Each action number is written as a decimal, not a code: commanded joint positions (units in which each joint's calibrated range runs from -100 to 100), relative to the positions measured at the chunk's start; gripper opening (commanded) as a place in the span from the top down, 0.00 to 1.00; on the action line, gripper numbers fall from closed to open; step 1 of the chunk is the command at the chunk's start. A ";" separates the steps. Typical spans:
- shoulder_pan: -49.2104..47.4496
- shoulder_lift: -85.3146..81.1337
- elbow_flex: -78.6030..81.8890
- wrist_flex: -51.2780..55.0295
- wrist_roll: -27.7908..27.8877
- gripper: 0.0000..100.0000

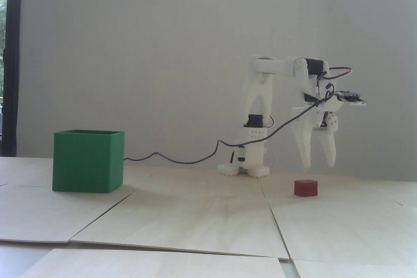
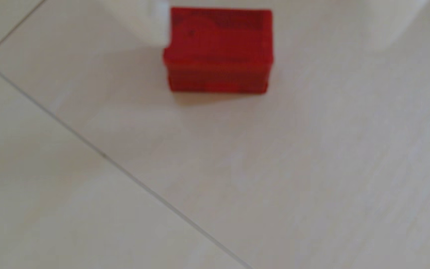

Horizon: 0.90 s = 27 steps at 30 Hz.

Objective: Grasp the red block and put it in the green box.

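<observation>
jaws [image 1: 319, 165] apart, above red block [image 1: 305, 188] | green box [image 1: 88, 160] fixed view only

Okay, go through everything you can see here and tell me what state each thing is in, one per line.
pincer: open, empty, pointing down, hanging above the table.
red block: lying on the table, ungrasped, below the pincer.
green box: upright on the table, top open, contents hidden from the fixed view.
black cable: slack, draped from the arm toward the green box.
</observation>
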 commanded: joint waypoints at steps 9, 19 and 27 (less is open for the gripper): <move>3.99 1.89 -1.50 -0.31 -0.25 0.73; 4.71 1.97 -1.41 -0.23 -0.25 0.73; 4.07 1.02 -1.41 -0.31 -0.25 0.73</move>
